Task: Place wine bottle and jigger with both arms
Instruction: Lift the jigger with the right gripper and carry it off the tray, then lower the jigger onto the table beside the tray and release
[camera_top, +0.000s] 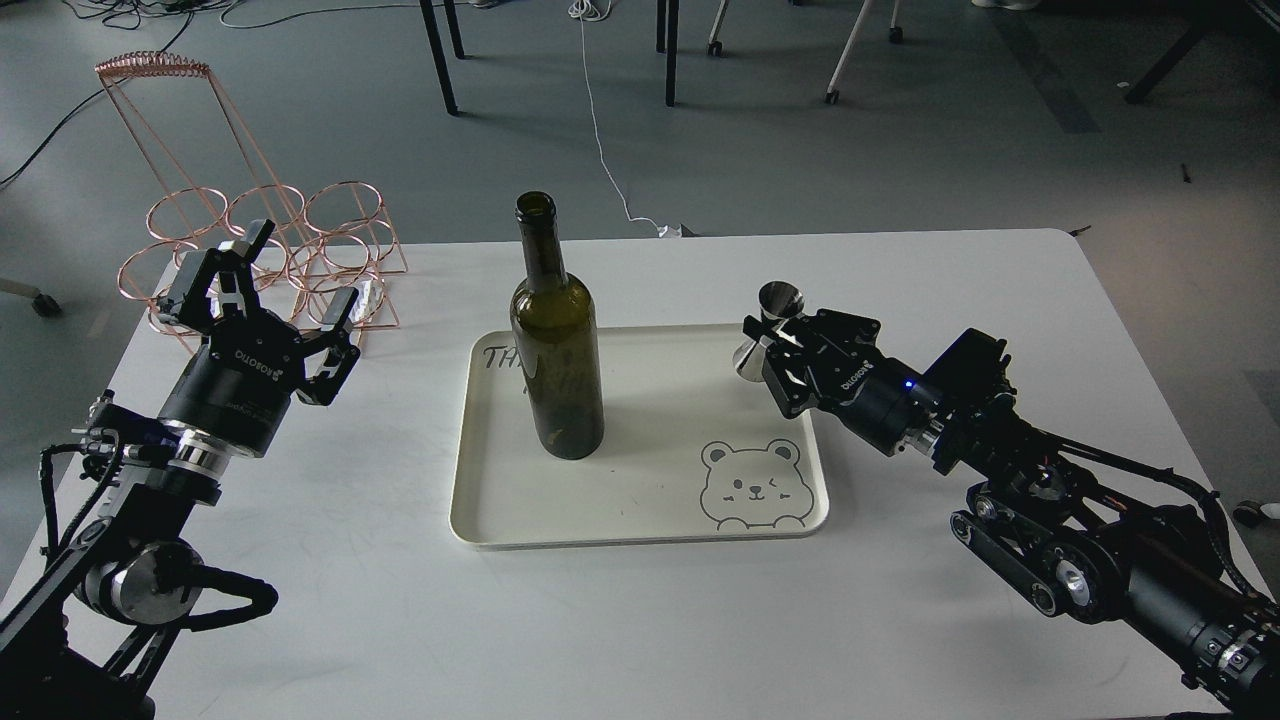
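The dark olive-green wine bottle stands upright on the left half of the cream tray. My right gripper is shut on the shiny steel jigger and holds it lifted above the tray's far right corner. My left gripper is open and empty, raised above the table's left side, well left of the bottle and just in front of the copper rack.
A copper wire bottle rack stands at the table's back left corner. The tray has a bear drawing at its front right and handwriting behind the bottle. The white table has its edges on all sides; chair legs and cables lie on the floor beyond.
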